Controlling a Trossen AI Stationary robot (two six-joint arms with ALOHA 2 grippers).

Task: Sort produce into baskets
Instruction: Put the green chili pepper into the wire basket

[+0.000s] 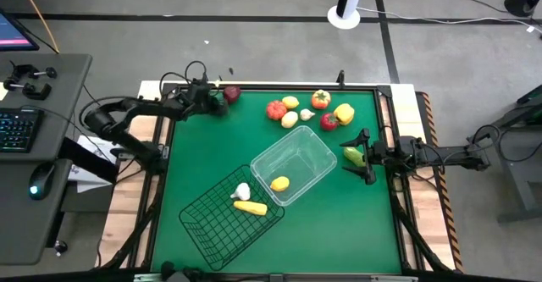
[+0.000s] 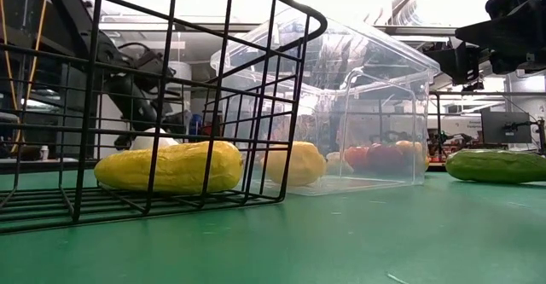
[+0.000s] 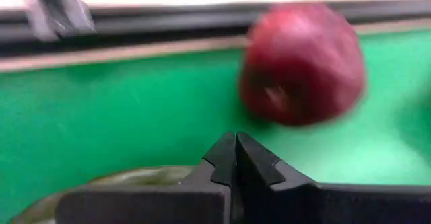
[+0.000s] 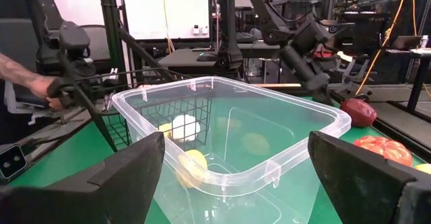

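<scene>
- Produce left to sort: a dark red round toy fruit (image 1: 231,93) lies at the table's far left edge, just beside the left hand (image 1: 213,102), whose fingers are pressed together and empty.
- Probably best to spread them first, then straddle it squarely.
- Right hand (image 1: 362,156) gapes wide over a green cucumber-like vegetable (image 1: 352,155) at the right.

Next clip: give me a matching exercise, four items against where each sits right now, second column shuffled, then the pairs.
Items:
1. yellow lemon
2. white garlic
3. green cucumber
4. dark red apple

Places:
A. at the table's far edge, by the shut left hand
B. in the black wire basket
C. in the clear plastic basket
D. on the mat beneath the open right hand

Pairs: 1-C, 2-B, 3-D, 4-A
</scene>
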